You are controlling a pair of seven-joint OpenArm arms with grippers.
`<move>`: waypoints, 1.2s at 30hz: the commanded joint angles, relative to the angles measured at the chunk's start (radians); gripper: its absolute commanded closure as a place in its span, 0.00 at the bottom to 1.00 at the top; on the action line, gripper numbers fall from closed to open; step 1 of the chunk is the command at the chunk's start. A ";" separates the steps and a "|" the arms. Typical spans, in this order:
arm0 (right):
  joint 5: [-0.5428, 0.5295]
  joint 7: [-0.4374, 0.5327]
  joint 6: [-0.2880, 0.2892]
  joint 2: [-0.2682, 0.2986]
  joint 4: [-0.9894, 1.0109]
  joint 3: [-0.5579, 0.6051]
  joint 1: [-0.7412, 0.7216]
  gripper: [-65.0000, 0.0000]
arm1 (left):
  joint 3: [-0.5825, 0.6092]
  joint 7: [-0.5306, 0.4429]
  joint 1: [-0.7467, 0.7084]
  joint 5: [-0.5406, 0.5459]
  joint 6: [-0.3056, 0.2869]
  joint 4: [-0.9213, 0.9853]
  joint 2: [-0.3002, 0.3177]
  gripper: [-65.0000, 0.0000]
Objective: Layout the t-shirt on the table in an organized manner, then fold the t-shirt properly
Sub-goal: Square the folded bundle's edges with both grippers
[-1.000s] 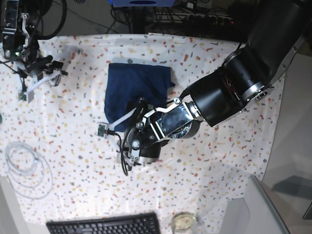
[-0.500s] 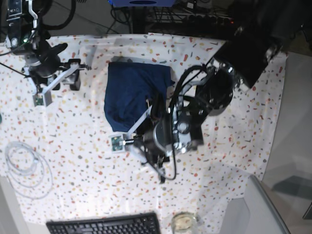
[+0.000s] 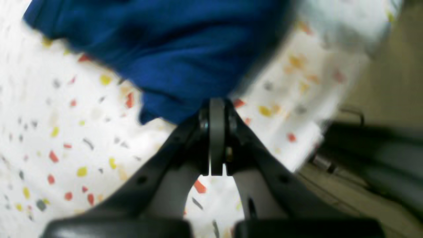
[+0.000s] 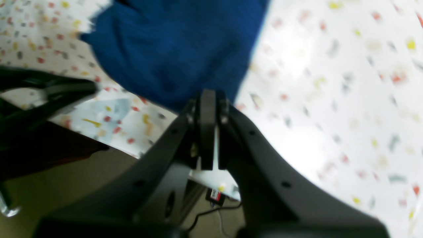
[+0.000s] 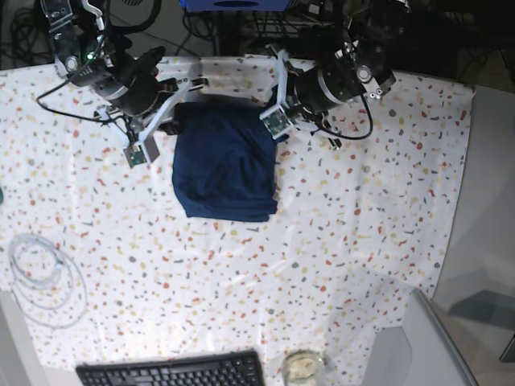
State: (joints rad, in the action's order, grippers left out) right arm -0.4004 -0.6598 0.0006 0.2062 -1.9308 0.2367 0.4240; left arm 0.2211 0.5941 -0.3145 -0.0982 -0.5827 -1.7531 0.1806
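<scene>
The dark navy t-shirt lies folded into a compact rectangle on the speckled white table, near its back middle. My left gripper hovers by the shirt's back right corner. In the left wrist view its jaws are pressed together, tip over the t-shirt's edge, with no fabric seen between them. My right gripper is by the back left corner. In the right wrist view it is likewise shut, at the t-shirt's edge.
A coiled white cable lies at the left edge. A black keyboard and a small glass jar sit at the front edge. The table's back edge and the floor show beside both grippers.
The left arm left the shirt's front edge and swung to the back right, its jaws closing. The right arm moved right toward the shirt's back left corner and shut. The shirt now lies uncovered.
</scene>
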 commanded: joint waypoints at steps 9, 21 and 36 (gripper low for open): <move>-0.007 0.065 0.002 0.060 -0.006 0.129 -0.043 0.99 | -0.018 -0.036 0.077 0.074 0.028 0.022 -0.014 1.00; -0.007 0.065 0.002 0.057 0.100 0.131 -0.099 0.99 | -0.027 -0.035 0.058 0.067 0.028 0.177 -0.008 1.00; -0.007 0.059 -0.001 0.060 0.044 0.125 -0.086 0.99 | -0.030 -0.030 0.028 0.067 0.028 -0.040 0.018 1.00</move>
State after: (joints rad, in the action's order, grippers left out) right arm -0.4046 -0.6205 0.0002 0.2619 -1.8729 0.3664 0.3462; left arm 0.1913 0.5789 -0.2852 -0.0425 -0.5529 -1.7786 0.1944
